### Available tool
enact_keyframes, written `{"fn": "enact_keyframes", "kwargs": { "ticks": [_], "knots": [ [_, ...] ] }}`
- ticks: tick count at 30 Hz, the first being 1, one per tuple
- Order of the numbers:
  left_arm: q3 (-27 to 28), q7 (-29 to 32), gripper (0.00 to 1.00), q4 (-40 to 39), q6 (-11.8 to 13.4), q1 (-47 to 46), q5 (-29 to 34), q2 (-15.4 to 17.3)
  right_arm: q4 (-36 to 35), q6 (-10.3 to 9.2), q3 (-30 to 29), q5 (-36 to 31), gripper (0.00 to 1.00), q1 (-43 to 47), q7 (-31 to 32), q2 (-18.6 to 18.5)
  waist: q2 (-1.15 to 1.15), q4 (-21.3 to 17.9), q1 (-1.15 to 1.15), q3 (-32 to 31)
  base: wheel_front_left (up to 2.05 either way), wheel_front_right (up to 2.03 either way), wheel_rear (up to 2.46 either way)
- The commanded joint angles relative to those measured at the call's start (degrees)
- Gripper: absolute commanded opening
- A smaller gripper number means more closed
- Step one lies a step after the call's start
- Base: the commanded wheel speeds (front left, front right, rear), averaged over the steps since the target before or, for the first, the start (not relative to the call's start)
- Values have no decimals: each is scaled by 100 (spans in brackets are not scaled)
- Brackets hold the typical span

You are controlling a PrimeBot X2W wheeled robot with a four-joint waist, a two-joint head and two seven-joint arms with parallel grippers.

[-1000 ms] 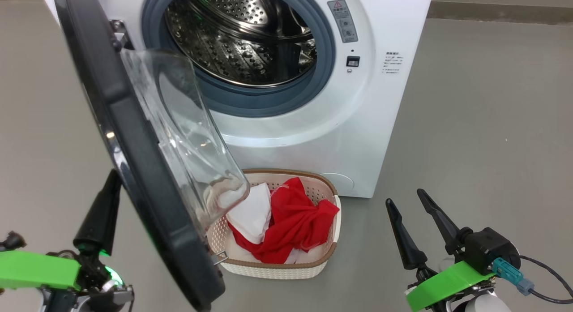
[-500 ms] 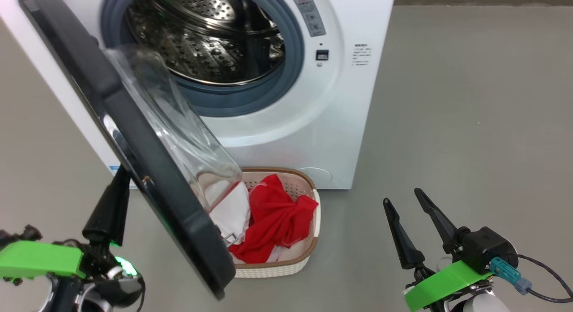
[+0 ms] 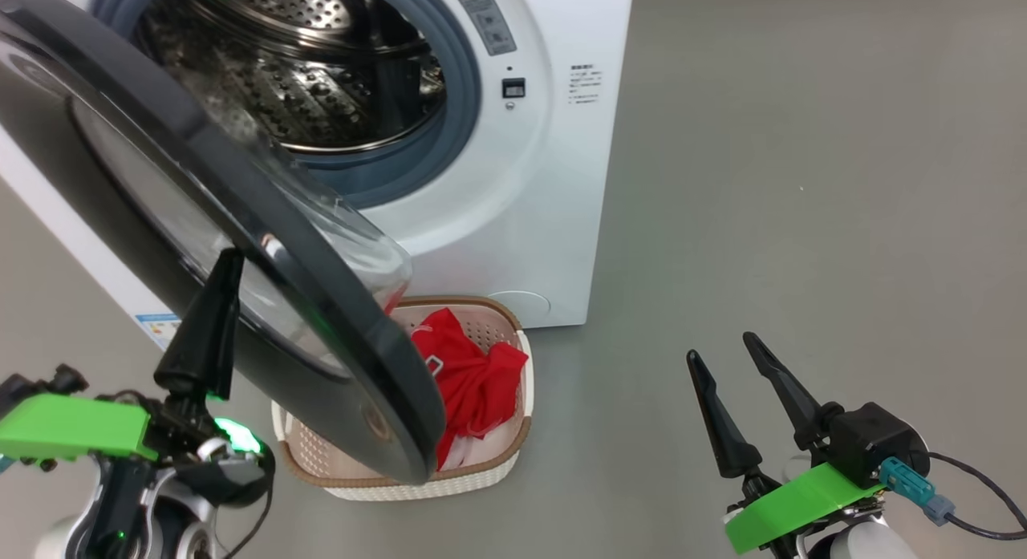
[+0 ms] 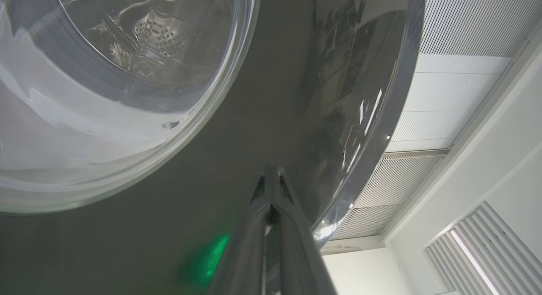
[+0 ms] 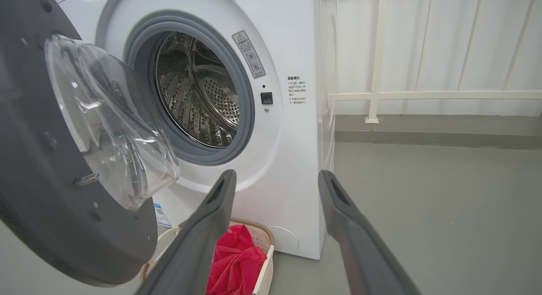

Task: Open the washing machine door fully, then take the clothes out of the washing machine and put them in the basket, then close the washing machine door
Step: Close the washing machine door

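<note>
The white washing machine (image 3: 554,182) stands at the upper left, its steel drum (image 3: 305,70) showing no clothes. The washing machine door (image 3: 265,302) hangs partly open, its black rim slanting over the basket (image 3: 497,455). My left gripper (image 3: 229,258) is shut, its tip against the door's outer face (image 4: 254,117) beside the glass bowl (image 4: 106,75). Red clothes (image 3: 473,374) with some white lie in the basket at the machine's foot, partly hidden by the door. My right gripper (image 3: 720,345) stands open over the floor at the lower right, holding nothing. In the right wrist view the right gripper (image 5: 277,174) points at the machine (image 5: 296,53), door (image 5: 38,180) and basket (image 5: 266,261).
Bare grey floor (image 3: 802,182) spreads to the right of the machine. A white railing (image 5: 423,94) and wall close off the back. A black cable (image 3: 979,495) trails from my right wrist. Ceiling panels (image 4: 457,75) show past the door's edge.
The head camera has moved, shifting the scene left. The door has swung further toward the machine's opening with my shut left gripper against its outer face, and it covers more of the basket. The right gripper is unchanged.
</note>
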Motion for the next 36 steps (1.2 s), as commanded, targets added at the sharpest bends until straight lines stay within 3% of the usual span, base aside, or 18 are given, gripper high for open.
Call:
{"fn": "enact_keyframes", "kwargs": {
  "ticks": [1,36],
  "knots": [
    [85,-7,0,-128,-77,-280,-54,65,-172,42,106,-70,100,-261,-36,11,0,-62,0,41,0,0,0],
    [-35,-299,0,1809,-687,-2506,64,80,-308,42,73,-84,100,-615,-36,11,0,-776,0,799,0,0,0]
  ]
}}
